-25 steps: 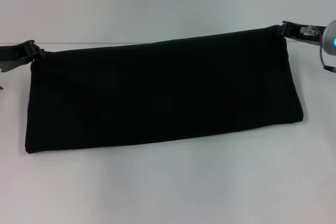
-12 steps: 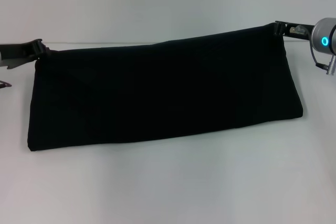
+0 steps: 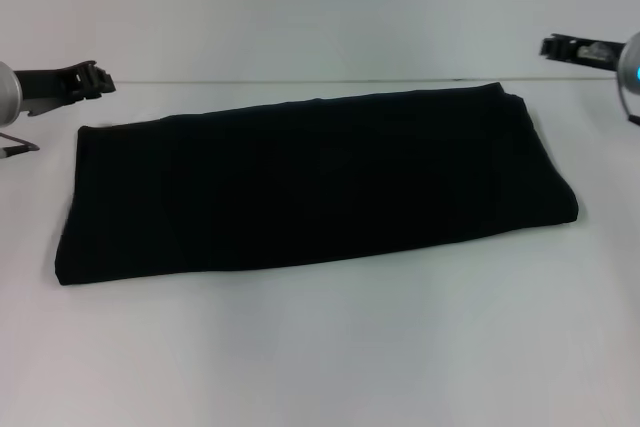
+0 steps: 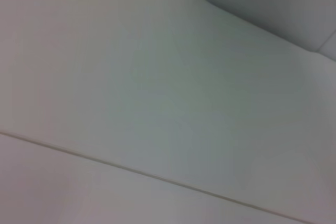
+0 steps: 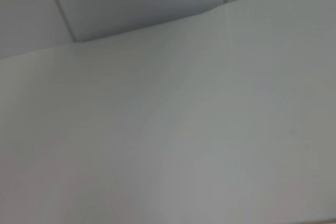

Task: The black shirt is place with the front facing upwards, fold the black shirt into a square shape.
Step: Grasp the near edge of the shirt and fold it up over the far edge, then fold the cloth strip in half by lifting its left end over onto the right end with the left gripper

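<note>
Shirt point(image 3: 310, 182) folded flat, lettering hidden; left end effector point(image 3: 95, 79), right end effector point(image 3: 555, 45) clear, both empty.

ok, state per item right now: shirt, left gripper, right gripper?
black shirt: folded into a long band, lying flat on the table, lettering hidden, not yet square.
left gripper: off the shirt, beyond its far left corner.
right gripper: off the shirt, beyond its far right corner.
</note>
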